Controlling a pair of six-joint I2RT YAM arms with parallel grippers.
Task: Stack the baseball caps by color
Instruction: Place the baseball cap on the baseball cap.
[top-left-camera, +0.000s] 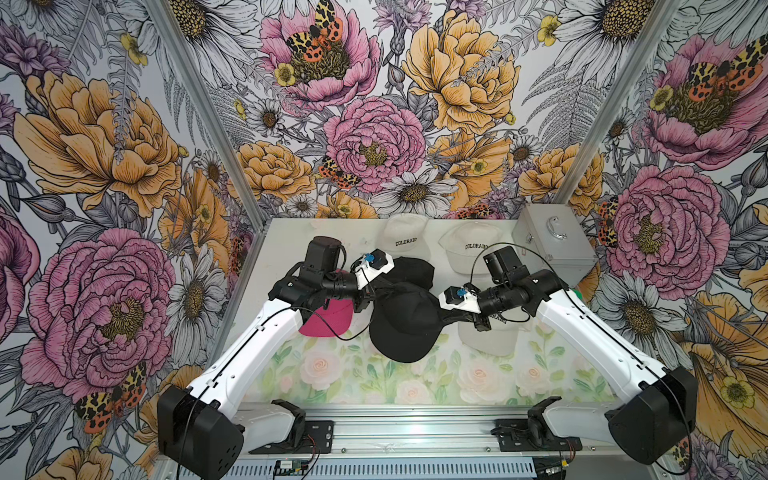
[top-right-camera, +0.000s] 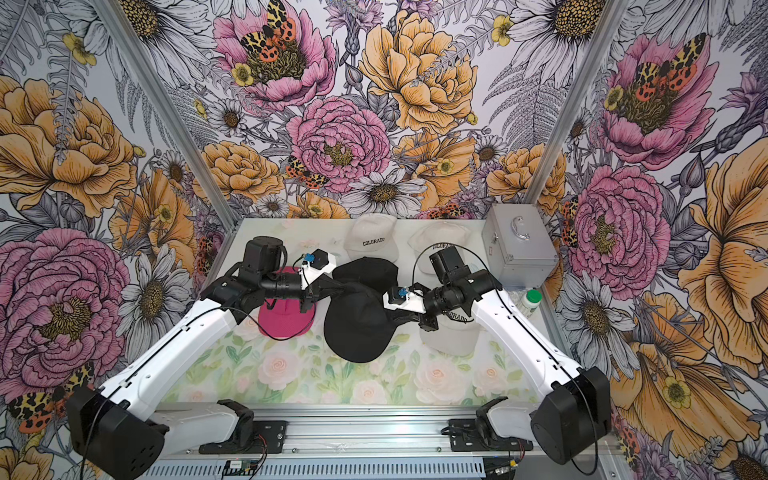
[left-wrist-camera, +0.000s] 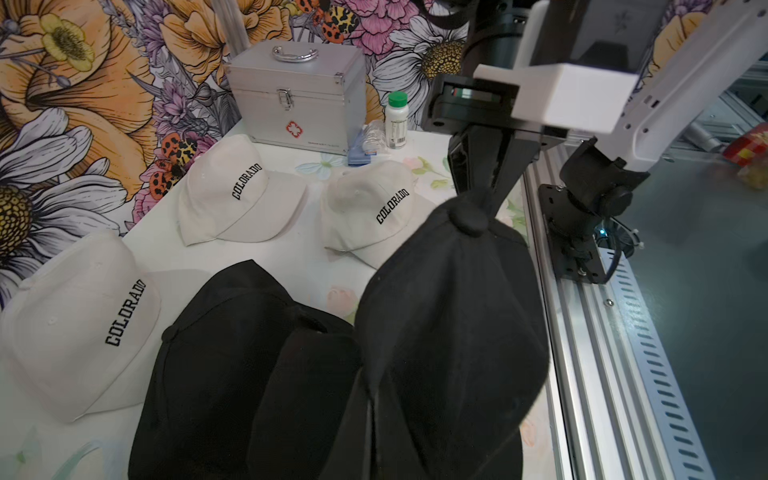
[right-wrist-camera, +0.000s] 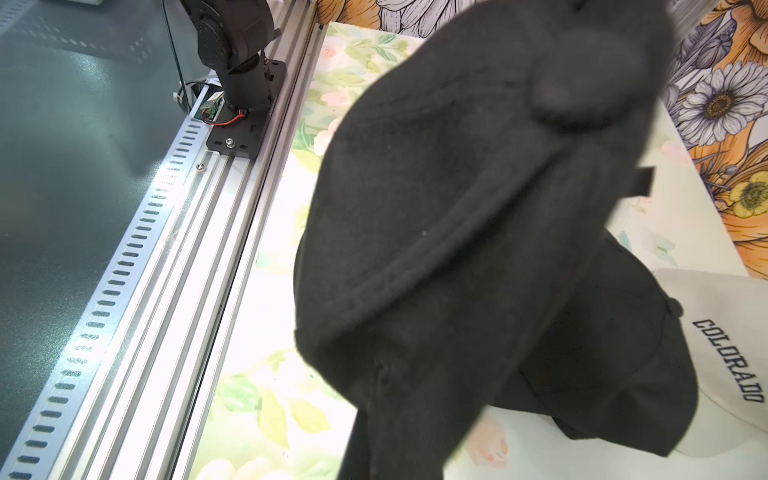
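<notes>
Top views: held black cap (top-left-camera: 405, 328) (top-right-camera: 357, 328) is seen hung over mid counter (top-left-camera: 374, 386), pinched from both sides. Left pincer (top-left-camera: 384, 289) is clenched on its left side, right pincer (top-left-camera: 448, 318) on its right side. Pink cap (top-left-camera: 328, 318) is partly covered by the left arm; second black cap (top-left-camera: 415, 270) is laid just behind.
Left wrist: right pincer (left-wrist-camera: 482, 195) is seen beyond the crown button, its tips hidden behind the cap; cream caps (left-wrist-camera: 75, 316) are laid apart beyond.
Right wrist: held black cap (right-wrist-camera: 457, 232) is blurred, close up; own pincer is hidden
</notes>
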